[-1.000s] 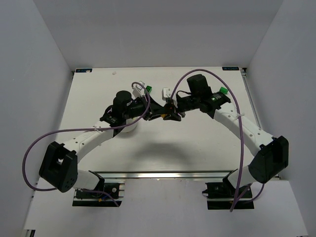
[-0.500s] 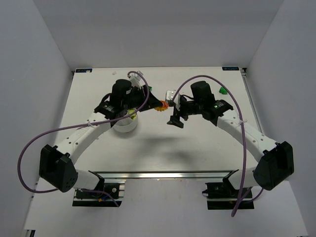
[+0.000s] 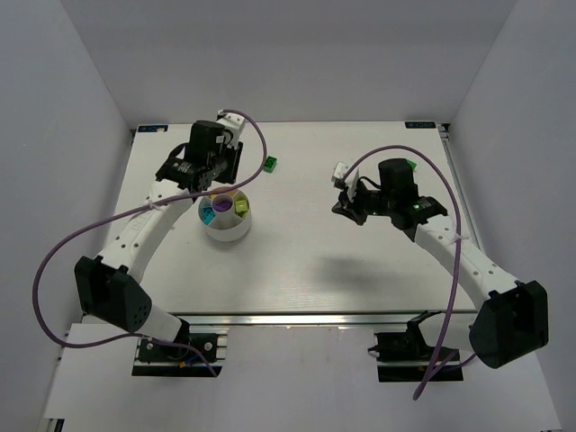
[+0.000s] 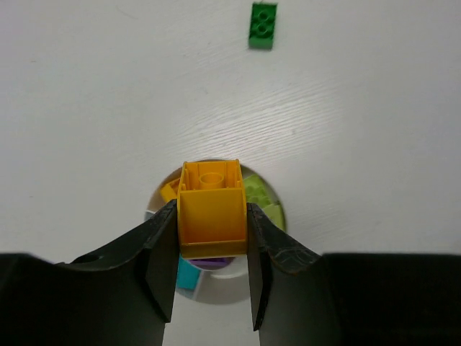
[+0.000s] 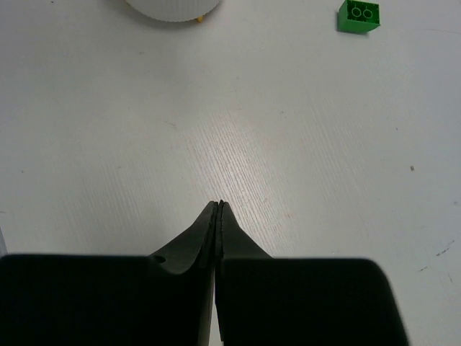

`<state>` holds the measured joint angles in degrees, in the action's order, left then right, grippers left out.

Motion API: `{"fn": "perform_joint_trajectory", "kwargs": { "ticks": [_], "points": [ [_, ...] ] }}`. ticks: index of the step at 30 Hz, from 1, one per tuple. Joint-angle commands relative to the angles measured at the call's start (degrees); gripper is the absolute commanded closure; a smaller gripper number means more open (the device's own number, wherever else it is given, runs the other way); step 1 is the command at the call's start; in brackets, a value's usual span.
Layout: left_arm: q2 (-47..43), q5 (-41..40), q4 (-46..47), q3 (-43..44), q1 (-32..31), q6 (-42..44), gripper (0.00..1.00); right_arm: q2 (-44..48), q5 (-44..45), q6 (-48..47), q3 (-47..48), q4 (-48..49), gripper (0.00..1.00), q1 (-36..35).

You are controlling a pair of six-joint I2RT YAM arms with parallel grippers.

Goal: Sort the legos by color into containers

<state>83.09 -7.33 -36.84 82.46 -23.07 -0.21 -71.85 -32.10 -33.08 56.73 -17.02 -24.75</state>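
Sorting is nearing completion: left claw [image 4: 211,220] is pinching an orange lego [image 4: 210,189] over the bowl [image 3: 225,234], right claw [image 5: 218,207] is resting pressed together, green lego [image 4: 263,25] is lying loose.

text: none legible | table-corner stickers [image 3: 151,128]: too small to read

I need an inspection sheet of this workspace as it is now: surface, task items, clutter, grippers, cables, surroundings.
Surface: white wood-grain table, no spills seen.
Job's things: round white divided bowl holding cyan, lime, purple and orange bricks; small green studded brick loose beyond it; second green piece beside the right arm, partly hidden.
Clutter: nothing seen.
Grippers: left gripper clamps an orange plastic brick above the bowl; right gripper shut, empty.
Cables: purple cables loop off both arms.
Surroundings: plain white walls on three sides.
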Motion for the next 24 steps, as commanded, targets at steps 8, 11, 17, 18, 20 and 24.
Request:
{"fn": "perform_joint_trajectory", "kwargs": {
  "ticks": [8, 11, 17, 18, 20, 24],
  "points": [
    [6.1, 5.3, -0.9, 4.0, 4.4, 23.7, 1.00, 4.4, -6.7, -1.4, -2.1, 1.5, 0.99, 3.1],
    [10.5, 7.2, -4.3, 6.0, 6.0, 27.3, 1.00, 4.6, -8.0, -2.1, -2.1, 0.7, 0.98, 4.0],
    [12.9, 14.1, -6.1, 5.3, 8.6, 35.0, 1.00, 4.4, -10.1, -2.7, -2.1, -0.3, 0.97, 5.2],
    [13.5, 15.0, -6.7, 5.5, 8.7, 35.4, 1.00, 4.4, -10.5, -2.7, -2.1, -0.4, 0.97, 5.2],
    [14.2, 15.9, -7.2, 6.1, 8.7, 35.5, 1.00, 4.1, -11.0, -2.8, -2.3, -0.5, 0.96, 5.6],
    [14.9, 18.8, -8.9, 5.8, 9.2, 38.2, 1.00, 3.9, -11.7, -2.9, -2.3, -0.6, 0.96, 6.3]
  ]
}}
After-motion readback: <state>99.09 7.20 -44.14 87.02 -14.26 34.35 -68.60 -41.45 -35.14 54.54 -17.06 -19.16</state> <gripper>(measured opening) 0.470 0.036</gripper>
